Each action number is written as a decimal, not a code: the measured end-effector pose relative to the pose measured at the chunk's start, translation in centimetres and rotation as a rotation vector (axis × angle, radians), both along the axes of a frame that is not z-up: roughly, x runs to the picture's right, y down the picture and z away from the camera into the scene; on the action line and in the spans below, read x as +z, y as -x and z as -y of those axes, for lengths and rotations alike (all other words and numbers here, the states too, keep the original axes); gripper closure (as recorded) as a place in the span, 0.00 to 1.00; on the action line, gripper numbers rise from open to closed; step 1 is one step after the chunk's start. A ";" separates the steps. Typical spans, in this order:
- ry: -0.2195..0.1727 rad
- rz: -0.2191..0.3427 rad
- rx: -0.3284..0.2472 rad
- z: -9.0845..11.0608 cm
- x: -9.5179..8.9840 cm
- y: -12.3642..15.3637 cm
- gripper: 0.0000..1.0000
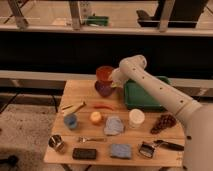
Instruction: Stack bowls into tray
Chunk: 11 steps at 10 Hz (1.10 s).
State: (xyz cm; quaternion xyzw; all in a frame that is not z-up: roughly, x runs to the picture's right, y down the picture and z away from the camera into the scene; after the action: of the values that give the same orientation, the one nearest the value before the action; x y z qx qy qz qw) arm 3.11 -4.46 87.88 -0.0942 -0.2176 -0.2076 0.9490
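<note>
The orange-red bowl (104,73) hangs tilted above the back edge of the wooden table (85,95). My gripper (114,80) is at its right rim and holds it up. The dark purple bowl (103,89) sits on the table just below it, and I cannot tell whether the two touch. The green tray (148,96) lies on the table to the right of both bowls, partly hidden behind my white arm (155,90).
In front of the bowls lie a red chili (103,106), a yellow item (74,107), a blue cup (70,120), an orange fruit (95,117), a grey cloth (114,125), a white cup (136,117) and grapes (164,122). A can (56,143), sponges and utensils line the front edge.
</note>
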 end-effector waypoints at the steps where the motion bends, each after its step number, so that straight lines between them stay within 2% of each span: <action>1: 0.001 0.022 -0.015 0.2 1.1 1.2 0.99; 3: -0.009 0.071 -0.064 0.4 4.5 3.2 0.99; 5: -0.015 0.075 -0.094 0.4 6.8 3.2 0.99; 7: -0.020 0.053 -0.108 0.2 7.1 2.2 0.99; 11: -0.039 0.002 -0.119 0.3 5.6 1.2 0.99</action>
State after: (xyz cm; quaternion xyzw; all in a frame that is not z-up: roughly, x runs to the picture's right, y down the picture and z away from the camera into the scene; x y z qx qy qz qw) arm 1.94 -4.72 93.44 -0.0880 -0.2086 -0.2682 0.9364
